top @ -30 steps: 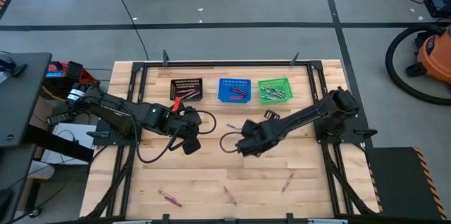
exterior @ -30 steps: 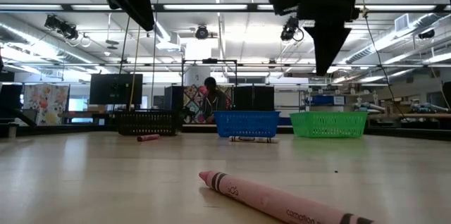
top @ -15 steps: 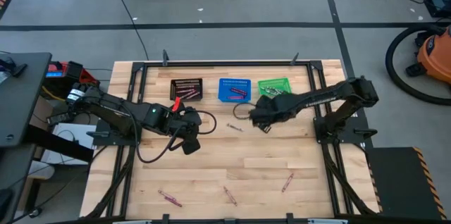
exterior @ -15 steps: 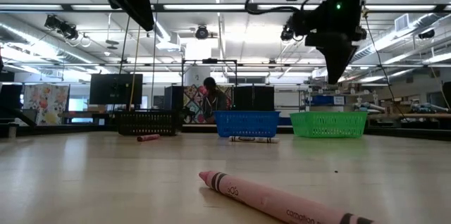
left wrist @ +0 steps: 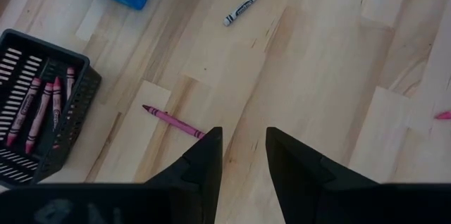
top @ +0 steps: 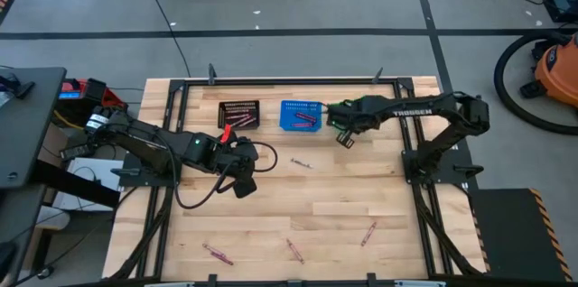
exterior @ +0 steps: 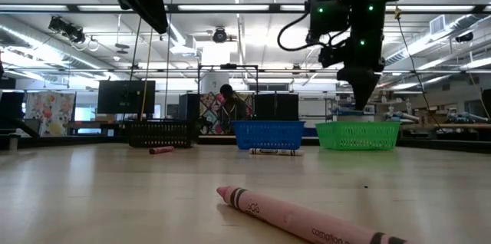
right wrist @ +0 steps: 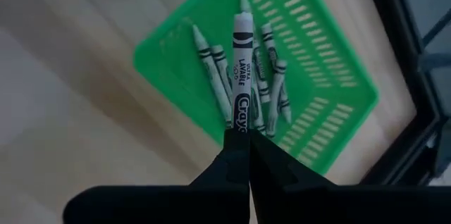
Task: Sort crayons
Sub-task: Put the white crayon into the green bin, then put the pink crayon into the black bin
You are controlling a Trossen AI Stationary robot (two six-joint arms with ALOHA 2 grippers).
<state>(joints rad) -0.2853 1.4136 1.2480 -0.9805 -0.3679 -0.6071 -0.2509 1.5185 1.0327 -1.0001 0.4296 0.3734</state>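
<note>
- Fingers of the right gripper (right wrist: 239, 143) are clamped together on one pale grey crayon (right wrist: 241, 76); the crayon sticks straight out past the fingertips, its long axis in line with them, its tip pointing away from the wrist.
- That held crayon hangs over the green basket (right wrist: 331, 104), which sits at the 1 o'clock part of the wooden surface (top: 298, 206) in the high view.
- Six or so pale grey crayons (right wrist: 211, 76) lie in the green basket, most running roughly parallel to the held one.
- Fingers of the left gripper (left wrist: 239, 160) stand apart with nothing between them, hovering over the surface toward 9 o'clock of its middle.
- One pink-magenta crayon (left wrist: 173, 120) lies on the surface just ahead of the left fingertips, set diagonally, one end nearly beneath a finger.
- One pale grey crayon (left wrist: 247, 2) lies on the surface farther off, near the middle, also diagonal.
- Three baskets stand in a row along the 12 o'clock edge: black basket (top: 239, 114), blue basket (top: 301, 115), then the green one.
- Four red and pink crayons (left wrist: 44, 101) lie in the black basket, roughly parallel.
- Three more pink-magenta crayons (top: 217, 254) lie spread along the 6 o'clock side of the surface, all diagonal and well apart.
- Two pink-magenta crayons show in the blue basket.
</note>
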